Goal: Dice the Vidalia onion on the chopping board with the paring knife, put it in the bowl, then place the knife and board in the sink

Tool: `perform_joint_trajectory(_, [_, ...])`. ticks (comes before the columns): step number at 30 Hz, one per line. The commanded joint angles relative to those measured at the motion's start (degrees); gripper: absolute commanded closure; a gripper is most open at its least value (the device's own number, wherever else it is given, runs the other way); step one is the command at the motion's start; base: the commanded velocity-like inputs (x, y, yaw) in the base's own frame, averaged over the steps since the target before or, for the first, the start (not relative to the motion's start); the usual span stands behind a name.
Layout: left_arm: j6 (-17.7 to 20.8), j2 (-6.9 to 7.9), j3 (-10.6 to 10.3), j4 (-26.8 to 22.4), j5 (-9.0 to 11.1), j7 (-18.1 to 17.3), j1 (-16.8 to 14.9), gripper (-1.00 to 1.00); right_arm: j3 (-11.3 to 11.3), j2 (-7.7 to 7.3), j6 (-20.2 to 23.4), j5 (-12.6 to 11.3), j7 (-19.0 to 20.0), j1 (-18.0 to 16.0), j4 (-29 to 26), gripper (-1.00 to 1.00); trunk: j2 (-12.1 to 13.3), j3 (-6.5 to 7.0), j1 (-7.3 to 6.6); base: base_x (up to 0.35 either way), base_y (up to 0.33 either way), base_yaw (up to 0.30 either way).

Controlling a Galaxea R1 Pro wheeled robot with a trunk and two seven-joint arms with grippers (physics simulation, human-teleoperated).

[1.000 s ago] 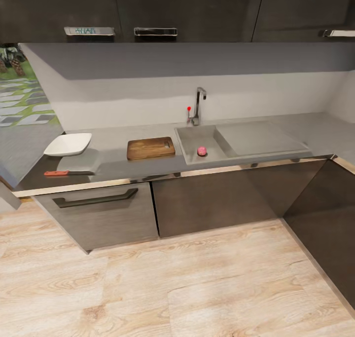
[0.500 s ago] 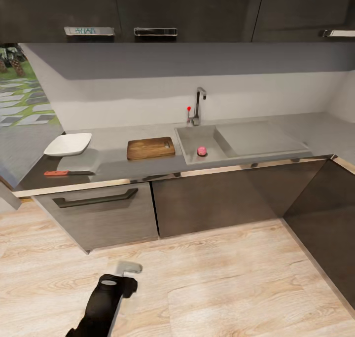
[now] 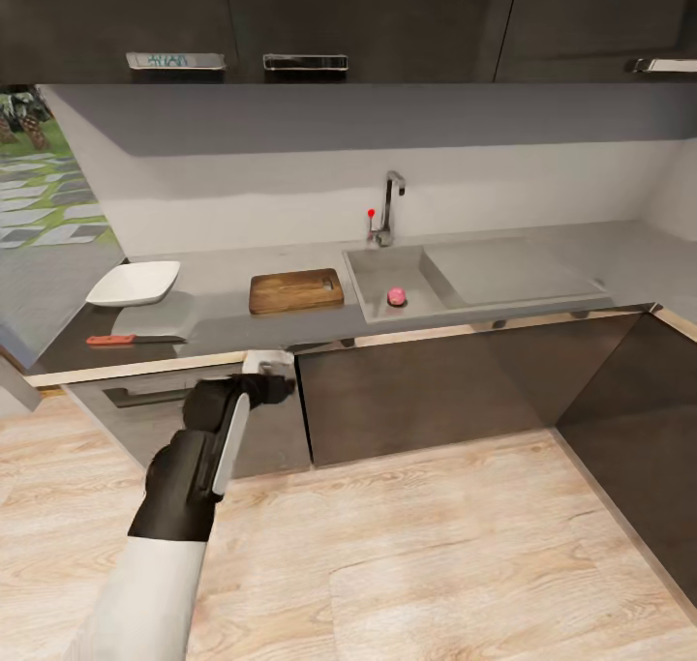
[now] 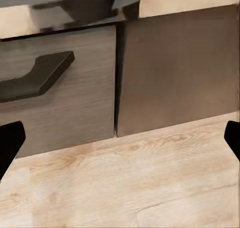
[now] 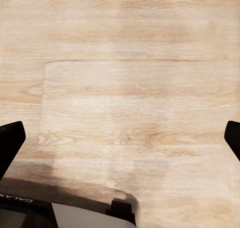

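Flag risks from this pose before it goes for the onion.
1. The left gripper sits low, at the countertop front edge by the drawer handle; lifting straight up could clip the edge.
2. The onion is small and round, down in the sink basin; it may roll when pinched.
3. The knife lies near the counter's front edge and could get knocked off.

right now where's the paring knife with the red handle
In the head view the slim paring knife with the red-orange handle lies at the left end of the dark grey glossy countertop, near its front edge, just in front of the shallow white squarish bowl.
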Motion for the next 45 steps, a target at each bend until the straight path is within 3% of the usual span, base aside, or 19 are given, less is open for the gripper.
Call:
perform_joint_trajectory(1, [0.3,-0.01,0.0,1.0,0.2,0.1,-2.4,-1.00,0.1,-0.01,-0.2,-0.2,0.3,0.0,0.0,-1.00,0.0,-0.06,0.00,0.000,0.000,0.000])
perform_joint_trajectory(4, [0.4,-0.01,0.0,4.0,0.7,0.1,-8.6,-1.00,0.1,0.02,-0.2,-0.2,0.3,0.0,0.0,-1.00,0.0,-0.06,0.00,0.000,0.000,0.000])
perform_joint_trajectory(7, [0.4,-0.01,0.0,6.0,1.2,0.2,-12.5,-1.00,0.1,0.11,-0.2,-0.2,0.3,0.0,0.0,-1.00,0.0,-0.06,0.00,0.000,0.000,0.000])
perform_joint_trajectory(11, [0.4,0.01,0.0,7.4,2.9,0.2,-14.9,-1.00,0.1,0.12,-0.2,-0.2,0.2,0.0,0.0,-1.00,0.0,-0.06,0.00,0.000,0.000,0.000])
perform_joint_trajectory(19, [0.4,0.33,-0.3,7.7,3.8,0.0,-15.7,-1.00,0.1,0.14,-0.2,-0.2,0.2,0.0,0.0,-1.00,0.0,-0.06,0.00,0.000,0.000,0.000])
perform_joint_trajectory(21, [0.4,0.44,-0.8,7.3,3.8,-0.1,-15.8,-1.00,0.1,0.12,-0.2,-0.2,0.2,0.0,0.0,-1.00,0.0,-0.06,0.00,0.000,0.000,0.000])
perform_joint_trajectory(23, [0.4,0.66,-2.7,6.8,3.8,-0.2,-15.8,-1.00,0.1,-0.01,-0.2,-0.2,0.2,0.0,0.0,-1.00,0.0,-0.06,0.00,0.000,0.000,0.000])
perform_joint_trajectory(28, [0.4,0.76,-3.5,6.6,3.8,-0.2,-15.8,-1.00,0.1,-0.01,-0.3,-0.2,0.3,0.0,0.0,-1.00,0.0,-0.06,0.00,0.013,0.000,0.000])
perform_joint_trajectory(45, [0.3,0.61,-5.3,7.1,3.8,-0.1,-15.8,-1.00,0.1,0.68,-0.2,-0.3,-0.3,0.0,0.0,-1.00,0.0,-0.06,0.00,0.219,-0.196,0.000])
